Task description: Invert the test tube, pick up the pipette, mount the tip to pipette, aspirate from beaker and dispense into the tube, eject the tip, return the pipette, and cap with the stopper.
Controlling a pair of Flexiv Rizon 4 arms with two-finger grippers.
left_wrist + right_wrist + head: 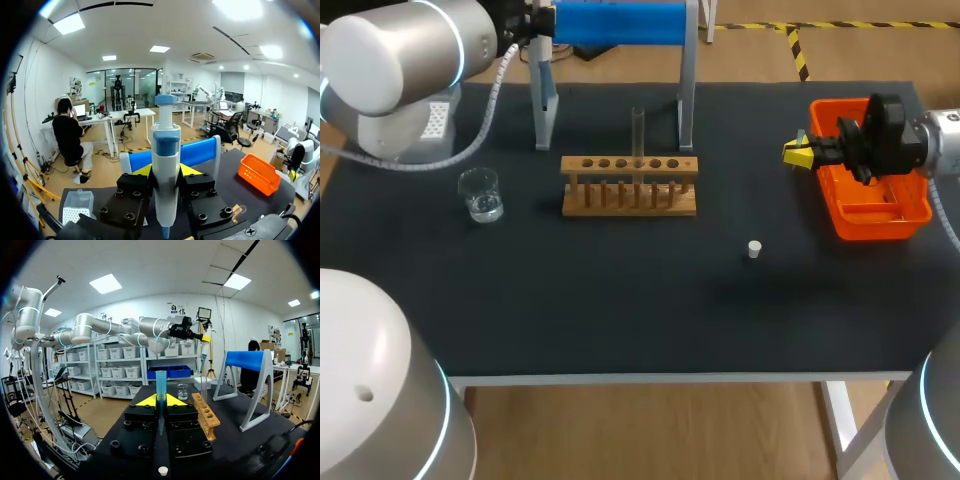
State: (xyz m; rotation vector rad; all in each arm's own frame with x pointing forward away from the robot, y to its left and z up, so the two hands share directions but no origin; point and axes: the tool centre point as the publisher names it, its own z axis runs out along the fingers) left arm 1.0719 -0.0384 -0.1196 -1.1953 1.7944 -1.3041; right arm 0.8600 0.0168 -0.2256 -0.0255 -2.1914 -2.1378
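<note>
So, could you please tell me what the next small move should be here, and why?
Probably carry the left tool, shut on the pipette, toward the right tool, which is shut on a blue tip with its wide end up. The two arms are far apart across the table, so mounting seems due before visiting the beaker.

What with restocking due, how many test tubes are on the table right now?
1: a clear test tube stands in the wooden rack, near its middle. Others could lie unseen inside the orange bin at the table's right.
</note>
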